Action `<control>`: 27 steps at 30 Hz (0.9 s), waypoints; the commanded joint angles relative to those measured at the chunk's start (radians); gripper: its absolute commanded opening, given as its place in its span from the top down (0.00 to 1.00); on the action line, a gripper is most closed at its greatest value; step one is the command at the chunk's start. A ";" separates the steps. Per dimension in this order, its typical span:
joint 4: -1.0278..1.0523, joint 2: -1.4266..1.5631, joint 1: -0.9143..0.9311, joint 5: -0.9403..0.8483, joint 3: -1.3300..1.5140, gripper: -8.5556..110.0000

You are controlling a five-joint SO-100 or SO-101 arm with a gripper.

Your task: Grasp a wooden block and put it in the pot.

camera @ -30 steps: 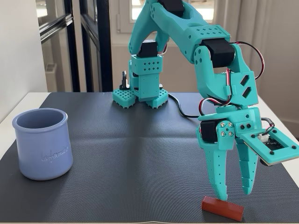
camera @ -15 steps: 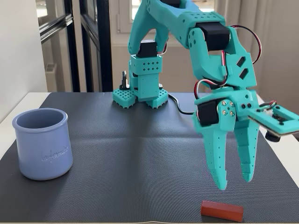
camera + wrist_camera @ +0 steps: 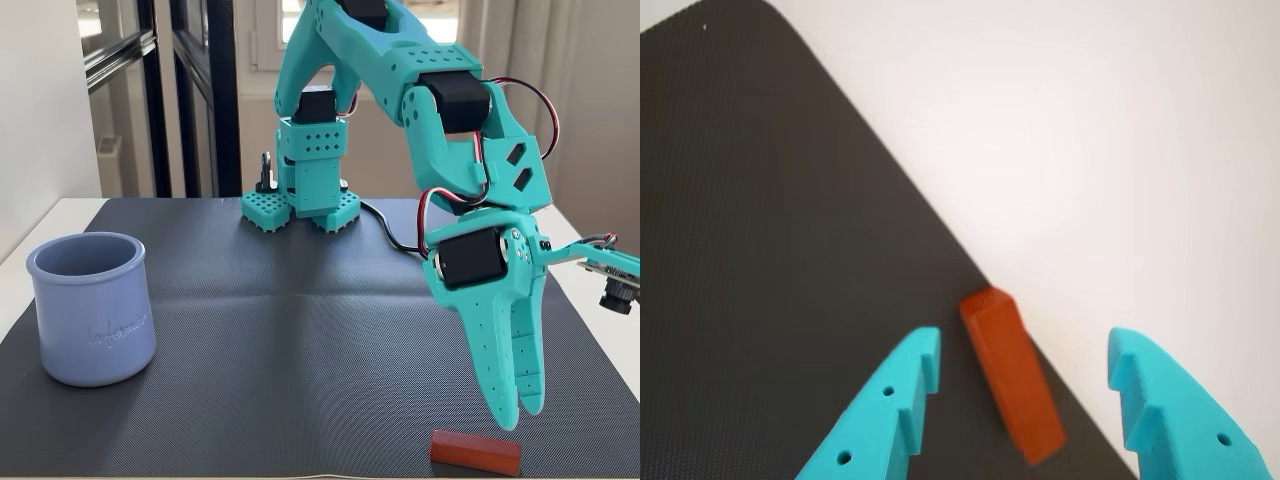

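The white desk [image 3: 30, 225] carries a dark ribbed mat [image 3: 280, 340] that covers most of it. The teal arm [image 3: 400, 90] is bolted at the back, around 12 o'clock in the fixed view, and leans over toward the front right. The blue pot [image 3: 90, 310] sits on the mat's left side at about 9 o'clock, upright, well apart from everything else.

The fingers [image 3: 1025, 410] are open with a wide gap, holding nothing, and hang just above the block [image 3: 1012, 385] without touching it, as far as I can tell.

The block lies flat at the mat's front right edge, roughly 5 o'clock in the fixed view [image 3: 475, 452]. In the wrist view its long axis runs from about 11 o'clock to 5 o'clock, near end just above the frame bottom, sitting right along the mat border between the two fingers, a bit nearer the left one.

For the grab I'd drop straight down so the tips straddle the short width, square to that long axis, centre it first, then close. If it's pinched off-centre it'll probably twist or skid off the mat edge.
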 commanded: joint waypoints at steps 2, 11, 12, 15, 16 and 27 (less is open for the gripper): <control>-0.011 0.003 0.014 -0.012 -0.008 0.76; -0.012 -0.009 0.035 -0.052 0.011 0.76; -0.012 -0.015 0.038 -0.052 0.015 0.76; -0.012 -0.038 0.037 -0.054 0.018 0.76; -0.012 -0.044 0.034 -0.054 0.018 0.76; -0.003 -0.072 0.025 -0.054 0.020 0.85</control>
